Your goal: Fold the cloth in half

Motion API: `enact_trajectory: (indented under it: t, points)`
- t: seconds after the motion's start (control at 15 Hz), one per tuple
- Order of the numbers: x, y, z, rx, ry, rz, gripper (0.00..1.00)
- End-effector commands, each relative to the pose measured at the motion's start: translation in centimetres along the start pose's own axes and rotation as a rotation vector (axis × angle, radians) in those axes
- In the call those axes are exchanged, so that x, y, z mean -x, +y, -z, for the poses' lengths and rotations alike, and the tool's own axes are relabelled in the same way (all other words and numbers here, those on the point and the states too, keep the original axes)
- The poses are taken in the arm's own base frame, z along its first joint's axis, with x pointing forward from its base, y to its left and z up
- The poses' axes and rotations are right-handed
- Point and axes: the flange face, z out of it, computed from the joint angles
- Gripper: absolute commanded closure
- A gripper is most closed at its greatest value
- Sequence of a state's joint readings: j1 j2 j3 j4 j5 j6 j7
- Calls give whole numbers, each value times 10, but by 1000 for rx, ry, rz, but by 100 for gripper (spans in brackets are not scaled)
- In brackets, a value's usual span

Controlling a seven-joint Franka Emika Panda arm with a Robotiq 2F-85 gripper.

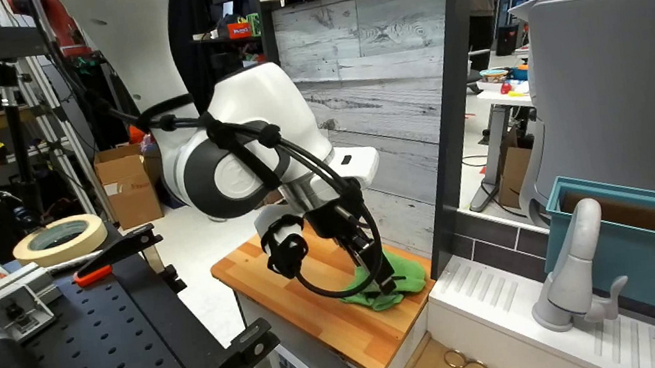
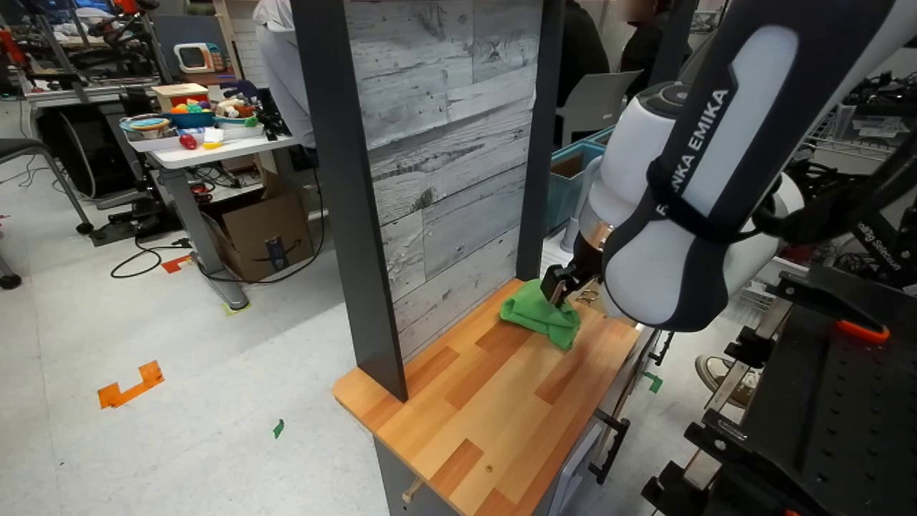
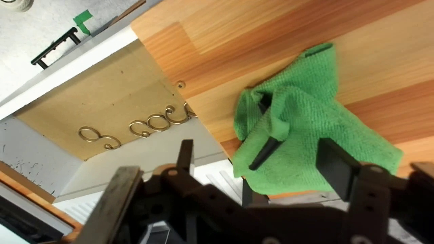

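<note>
The green cloth lies crumpled and partly folded on the wooden counter near its drawer-side edge; it shows in both exterior views [image 1: 410,271] [image 2: 534,308] and in the wrist view [image 3: 305,112]. A black stick-like object [image 3: 266,154] pokes out from under a loop of the cloth. My gripper [image 3: 256,149] is open, its two fingers wide apart with nothing gripped between them. In the wrist view the right finger overlaps the cloth and the left finger is off its edge. In both exterior views the gripper [image 1: 385,283] [image 2: 559,285] is low at the cloth; contact cannot be told.
The wooden counter [image 1: 291,295] is backed by a grey wood-pattern panel [image 1: 378,84] and a dark post [image 1: 448,100]. An open drawer [image 3: 101,95] with metal rings adjoins the counter. A faucet [image 1: 575,266] and teal bin [image 1: 654,250] stand beyond. A black perforated bench [image 1: 109,336] stands opposite.
</note>
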State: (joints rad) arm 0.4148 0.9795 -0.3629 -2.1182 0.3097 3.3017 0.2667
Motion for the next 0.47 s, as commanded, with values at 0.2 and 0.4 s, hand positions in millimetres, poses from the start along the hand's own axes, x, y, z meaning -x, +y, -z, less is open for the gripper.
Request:
enact_trajectory:
  t: [0.2, 0.4]
  points:
    - [1, 16, 47, -24, 48, 16, 0]
    - [4, 22, 66, -37, 44, 17, 0]
